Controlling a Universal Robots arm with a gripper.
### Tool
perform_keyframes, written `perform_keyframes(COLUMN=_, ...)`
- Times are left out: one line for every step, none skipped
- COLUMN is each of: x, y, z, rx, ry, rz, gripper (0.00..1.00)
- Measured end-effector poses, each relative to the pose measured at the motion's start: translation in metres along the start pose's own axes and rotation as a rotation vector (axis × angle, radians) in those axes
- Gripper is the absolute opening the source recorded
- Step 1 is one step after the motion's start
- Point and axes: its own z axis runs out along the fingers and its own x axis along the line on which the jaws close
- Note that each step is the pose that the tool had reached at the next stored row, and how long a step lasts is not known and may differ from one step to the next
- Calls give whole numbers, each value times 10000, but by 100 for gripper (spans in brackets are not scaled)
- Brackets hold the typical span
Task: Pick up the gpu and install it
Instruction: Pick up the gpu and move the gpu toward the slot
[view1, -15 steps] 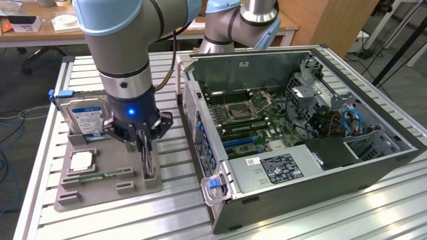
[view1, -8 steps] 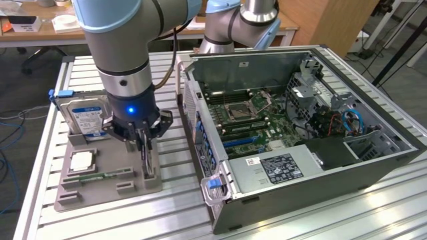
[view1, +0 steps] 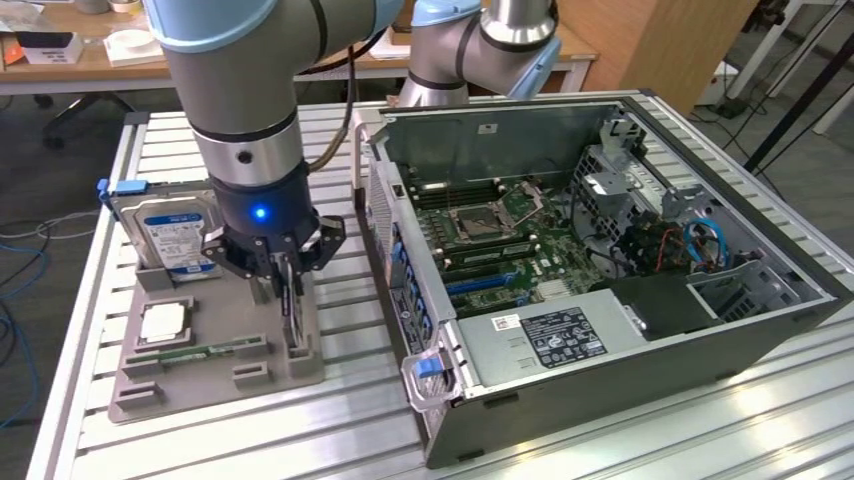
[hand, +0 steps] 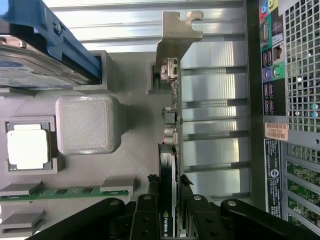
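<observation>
**Item 1: gpu (hand: 168, 170).** It stands on its long edge in the slotted posts of the grey holder (view1: 200, 375), along the holder's edge nearest the computer case (view1: 641, 380). The silvery bracket (hand: 176, 35) is at the end away from my tool. I judge the upright stance is deliberate: it leaves both flat faces free for a pinch from above.

**Item 2: tool (view1: 284, 268).** It is down over the card and drawn narrow, with the fingers (hand: 145, 215) pressing the card's two faces at the end opposite the bracket. I count the card as held. It looks seated in its slots and not yet lifted.

**Item 3: holder.** It rests on the slatted surface (view1: 267, 430), just beside the case's rear panel, which keeps the carry short.

**Item 4: hard drive (view1: 174, 235).** It has a blue label and stands upright at the holder's side away from the case, apart from my grip.

**Item 5: processor chip (view1: 163, 322) and memory stick (view1: 214, 350).** The chip lies flat in its recess and the stick stands on its long edge in slotted posts, between the drive and the holder's opposite edge, untouched.

**Item 6: computer case.** It lies on its side with the panel off and the board facing up, so a card can go in from above.
</observation>
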Motion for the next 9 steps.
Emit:
perform_keyframes(x=0, y=0, z=-12, rx=0, ry=0, rz=0, gripper=27)
perform_keyframes(x=-1, y=0, z=-23, rx=0, ry=1, rz=0, gripper=27)
perform_keyframes(x=-1, y=1, z=-35, rx=1, ry=1, rz=1, gripper=27)
perform_keyframes(x=-1, y=1, z=-46, rx=0, ry=1, rz=1, gripper=27)
perform_keyframes(x=-2, y=1, z=-57, rx=0, ry=0, rz=0, gripper=27)
perform_keyframes(x=-2, y=2, z=-69, rx=0, ry=0, rz=0, gripper=27)
perform_keyframes(x=-2, y=2, z=-81, rx=0, ry=0, rz=0, gripper=27)
perform_keyframes(x=-3, y=2, z=-93, rx=0, ry=0, rz=0, gripper=27)
perform_keyframes(x=-3, y=2, z=-105, rx=0, ry=0, rz=0, gripper=27)
